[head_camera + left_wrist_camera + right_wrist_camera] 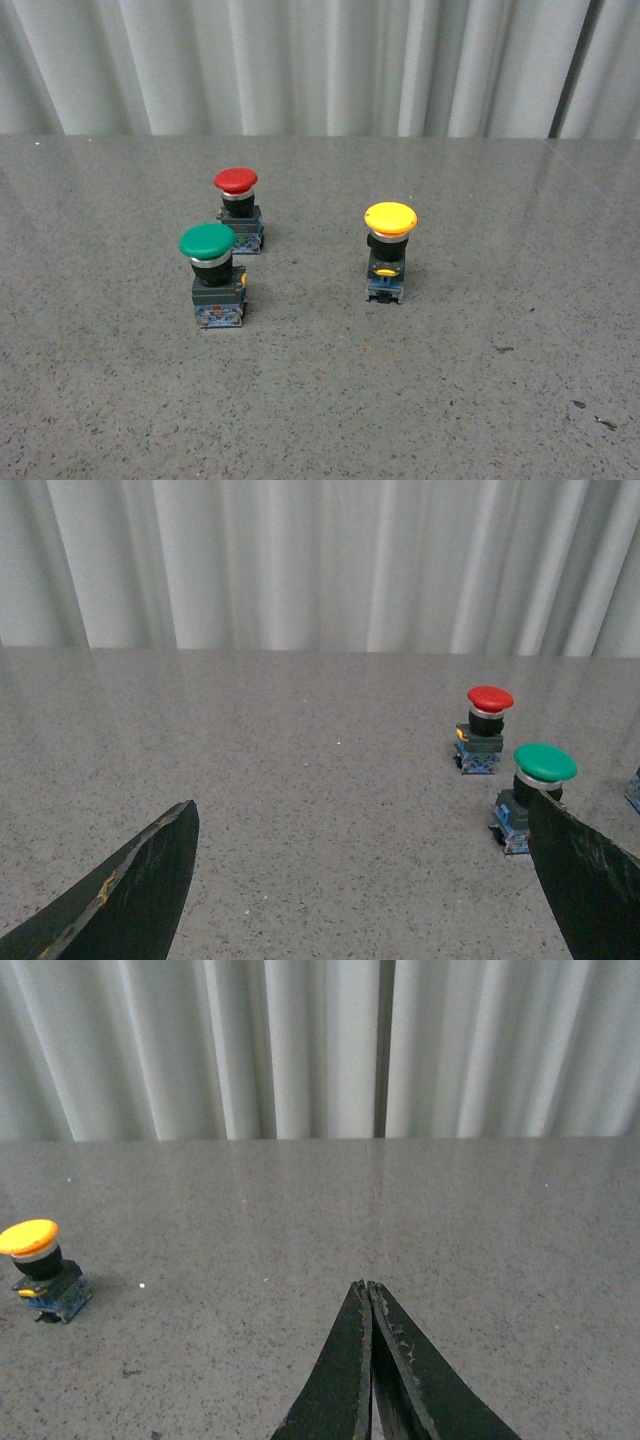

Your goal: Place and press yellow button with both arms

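The yellow button (389,250) stands upright on the grey stone table (480,400), right of the middle; neither arm shows in the front view. It also shows in the right wrist view (40,1270), far off to one side of my right gripper (367,1288), which is shut and empty above the table. My left gripper (365,815) is open and empty, its two black fingers (140,880) wide apart over bare table. The yellow button's base just shows at the right edge of the left wrist view.
A green-capped button (212,272) stands left of the yellow one, a red-capped button (239,208) behind it. Both show in the left wrist view: green (535,792) beside one finger, red (484,728) farther off. Pale curtains (320,60) hang behind the table.
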